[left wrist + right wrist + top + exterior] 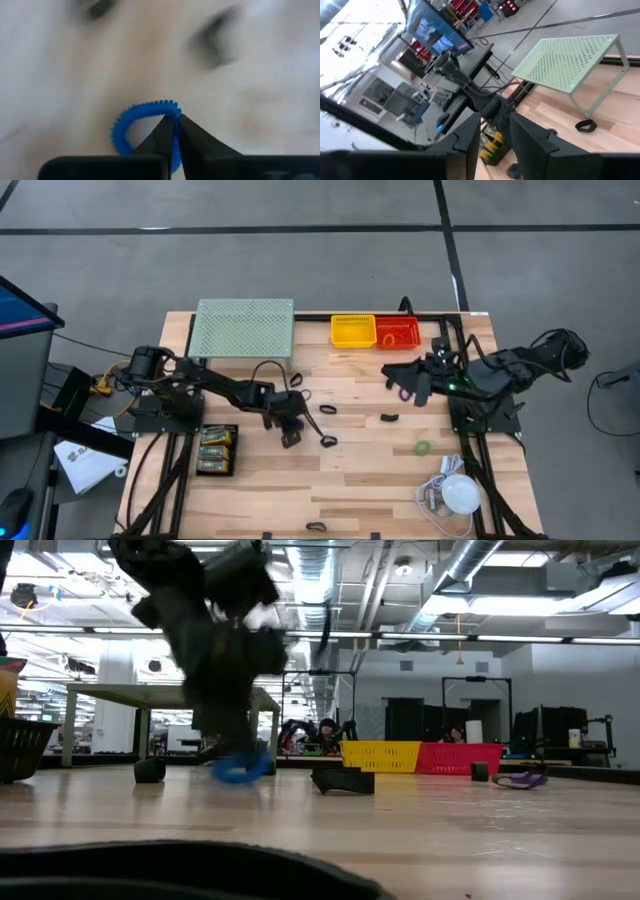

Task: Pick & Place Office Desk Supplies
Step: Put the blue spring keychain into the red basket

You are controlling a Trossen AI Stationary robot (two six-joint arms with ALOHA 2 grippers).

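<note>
Nearest the overhead camera, at the lower edge of the frame, a black clip (316,526) lay on the table (350,480). Reading from left to right: three yellow card-backed packs (216,450) sat at lower left, their printing too small to read; the pale-green mesh stand (242,327) stood at upper left; the left gripper (291,436) was low over the table at centre, and the left wrist view showed its fingers closed on a blue ring (145,127), pinching the coil near the tips. The low view agreed, with the blue ring at the foot of the dark arm, at or just above the wood. Black clips (328,410) lay just right of that gripper, another (389,418) farther right. A yellow bin (353,331) and a red bin (397,332) stood touching at upper centre; the red one appeared to hold an orange ring, the yellow one's contents could not be made out. The right gripper (420,388) waited at centre right with a narrow gap between its fingers, a purple ring (404,392) beside it, a green ring (423,447) below, and the white dome (462,493) at lower right. Judged from this, the task was at an early stage: one ring was in hand, and most supplies were yet to be binned. No brand or writing was legible.
</note>
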